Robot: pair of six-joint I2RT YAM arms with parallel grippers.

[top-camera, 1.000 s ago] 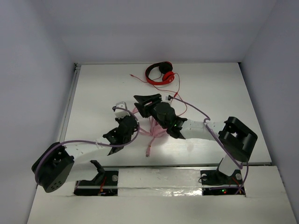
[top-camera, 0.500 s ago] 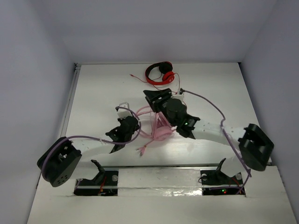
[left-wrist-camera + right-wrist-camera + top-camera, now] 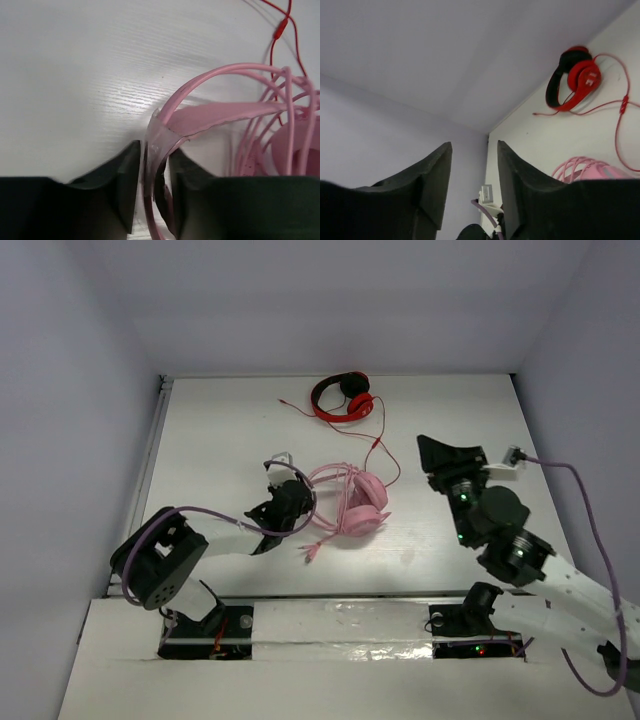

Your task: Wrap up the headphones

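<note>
The headphones [image 3: 355, 508] lie at the middle of the table [image 3: 220, 440], with cable [image 3: 287, 100] strands draped across the headband [image 3: 225, 111]. The left gripper [image 3: 152, 157] is opening around the headband's left end. The right gripper [image 3: 474, 155] hangs raised to the right, fingers apart and empty. Red headphones [image 3: 343, 398] sit near the far edge.

Reads as a robotics lab test cell. Plain white tabletop [image 3: 215, 430] boxed in on three sides by bare pale walls [image 3: 70, 390]. Mounting bases [image 3: 470, 622] bolted at the near edge, indicator lights [image 3: 480, 650] lit. Purple cable [image 3: 590, 510] slung loose along the right arm [image 3: 560, 582]. Silver tape [image 3: 340, 652] across the front ledge.
</note>
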